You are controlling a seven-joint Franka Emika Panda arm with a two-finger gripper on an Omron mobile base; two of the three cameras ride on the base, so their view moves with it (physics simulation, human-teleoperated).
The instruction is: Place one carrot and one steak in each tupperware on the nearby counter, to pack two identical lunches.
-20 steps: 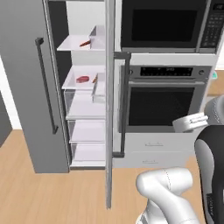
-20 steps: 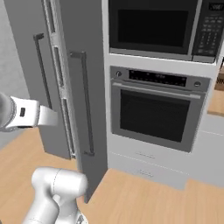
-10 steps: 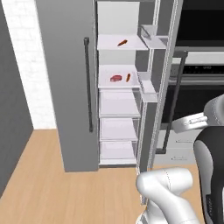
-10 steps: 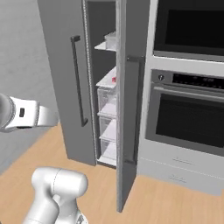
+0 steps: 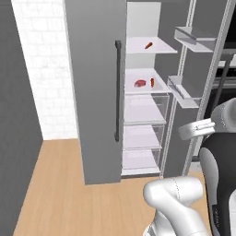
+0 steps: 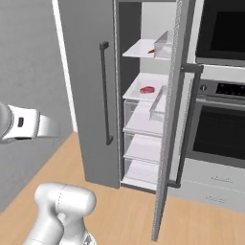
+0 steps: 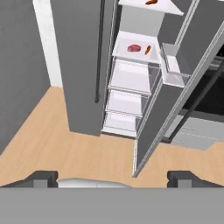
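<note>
Gripper [image 7: 112,179] stands wide at the hand view's bottom, holding nothing. Steak [image 5: 139,83] and carrot [image 5: 152,82] lie side by side on the open fridge's [image 5: 97,92] middle shelf, upper centre; second carrot [image 5: 148,45] on the shelf above.

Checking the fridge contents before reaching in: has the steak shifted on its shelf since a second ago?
No. The steak lies on the same fridge shelf, left of the carrot; the base drove, so the whole view shifted.

Two carrots [image 5: 148,45], one steak [image 5: 139,83]
</note>
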